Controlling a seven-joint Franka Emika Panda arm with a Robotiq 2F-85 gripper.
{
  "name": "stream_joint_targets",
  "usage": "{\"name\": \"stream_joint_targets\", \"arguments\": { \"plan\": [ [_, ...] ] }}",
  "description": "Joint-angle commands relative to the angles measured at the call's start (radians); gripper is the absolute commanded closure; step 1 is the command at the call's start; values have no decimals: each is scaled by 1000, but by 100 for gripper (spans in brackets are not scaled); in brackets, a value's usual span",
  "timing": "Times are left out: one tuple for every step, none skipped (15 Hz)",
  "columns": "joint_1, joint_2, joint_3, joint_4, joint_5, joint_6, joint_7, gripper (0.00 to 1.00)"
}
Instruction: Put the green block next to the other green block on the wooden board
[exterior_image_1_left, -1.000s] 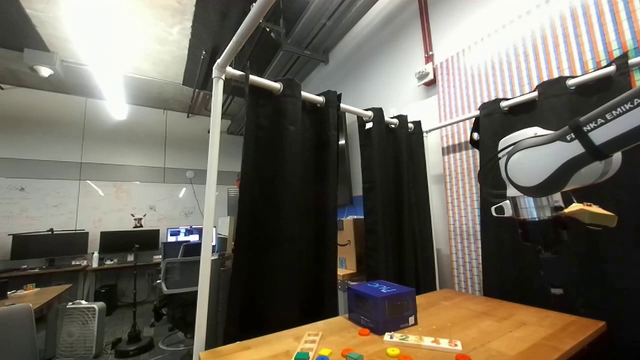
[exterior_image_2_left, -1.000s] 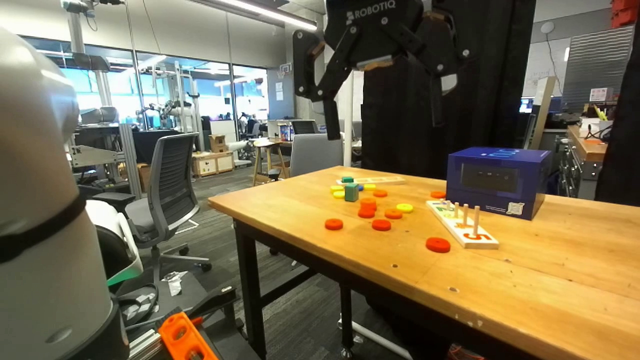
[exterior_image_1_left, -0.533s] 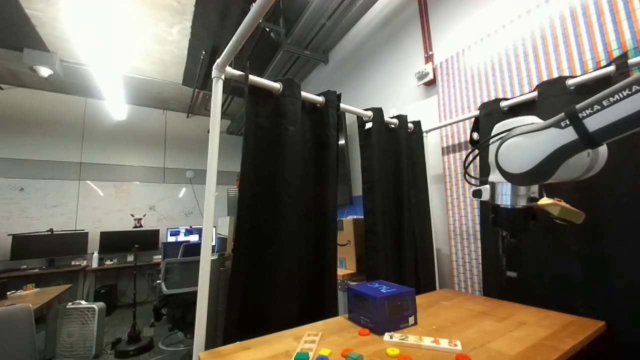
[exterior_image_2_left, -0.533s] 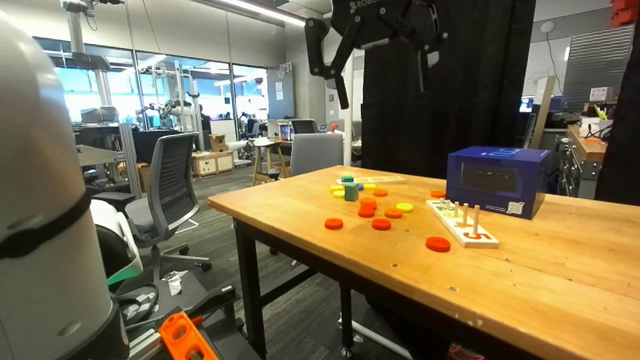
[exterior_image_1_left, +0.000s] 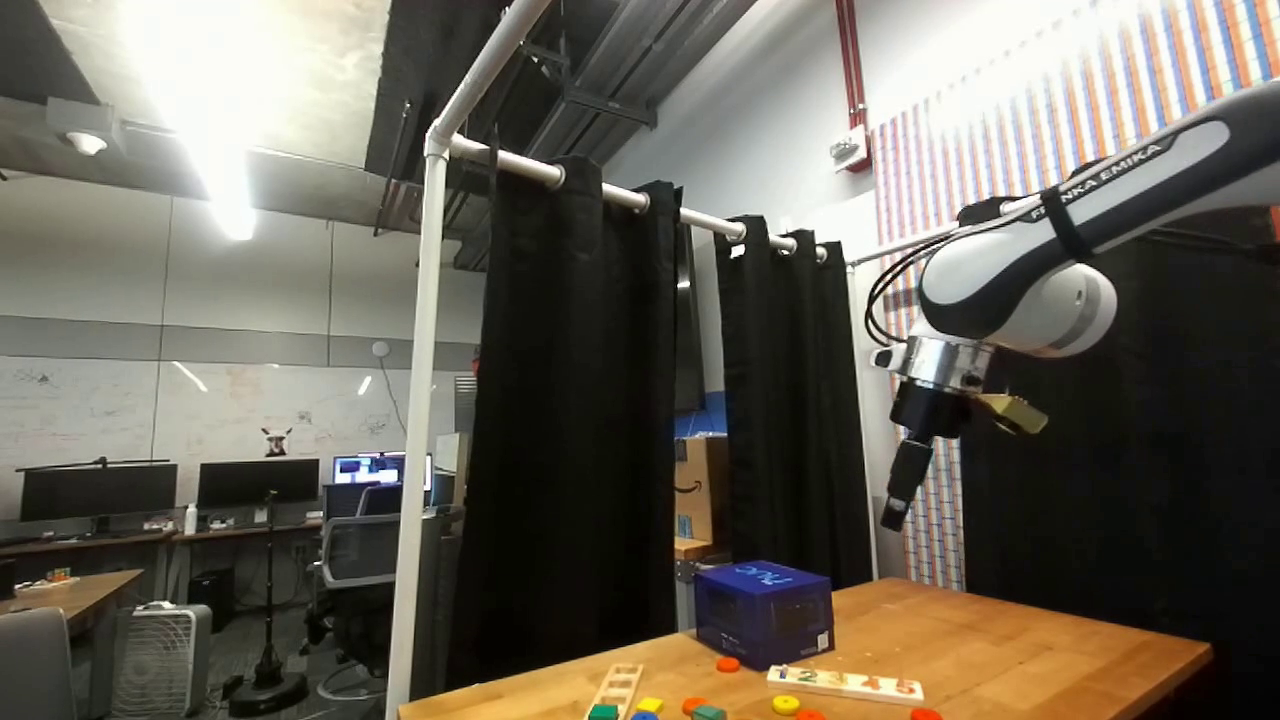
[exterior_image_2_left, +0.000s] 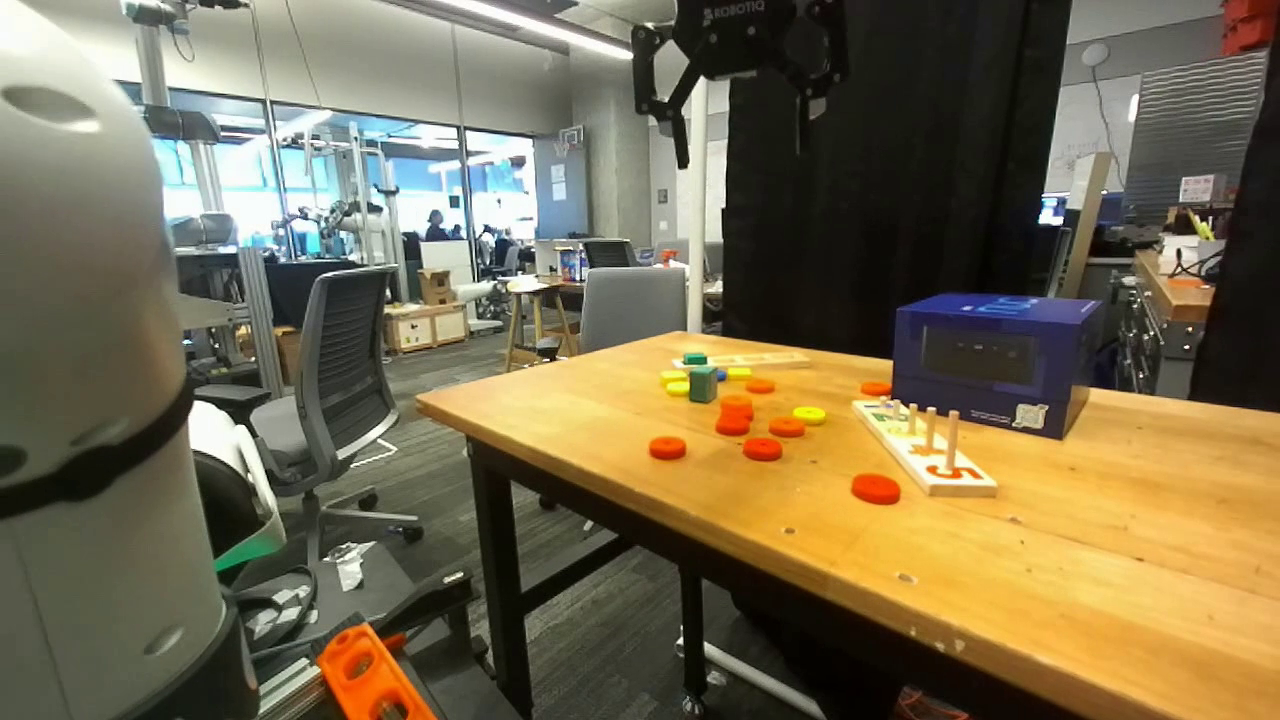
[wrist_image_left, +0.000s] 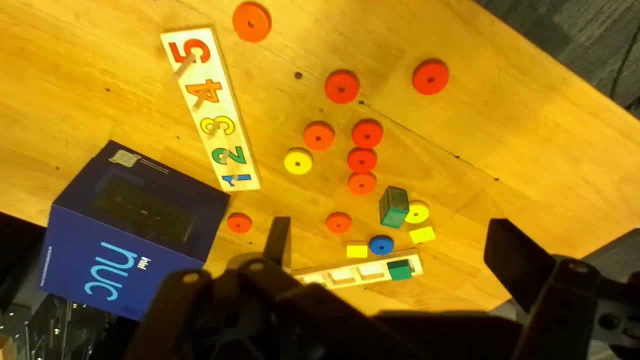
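My pincer hangs well above the desk, whose broad light-tan top holds the wooden board; its jaws are spread wide, nothing between them. In the wrist view, a tall green rectangular block stands there toward four o'clock of centre; at its six o'clock a squat green block sits in the end slot of that board, a narrow pale wooden rack. The task's words mean that the tall one travels. Either looks like painted wood: I expect it light, stiff and hard to harm, though smooth faces could slip under a crooked pinch. I would take the tall one by two opposite upright faces at mid-height, minding the round yellow disc just beside it at three o'clock.
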Motion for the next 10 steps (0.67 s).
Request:
{"name": "stream_joint_targets", "arguments": {
  "plan": [
    [62,172,15,108,124,50,1,0],
    [73,209,23,124,151,59,-5,0],
    [82,259,34,143,175,72,-4,0],
    [84,296,44,158,195,78,-9,0],
    [84,333,56,173,210,80,-14,0],
    [77,378,74,188,216,88,-10,0],
    [66,421,93,203,212,98,-5,0],
    [56,461,108,220,206,103,0,0],
    [45,513,122,242,197,110,6,0],
    [35,552,133,264,195,109,7,0]
  ]
}}
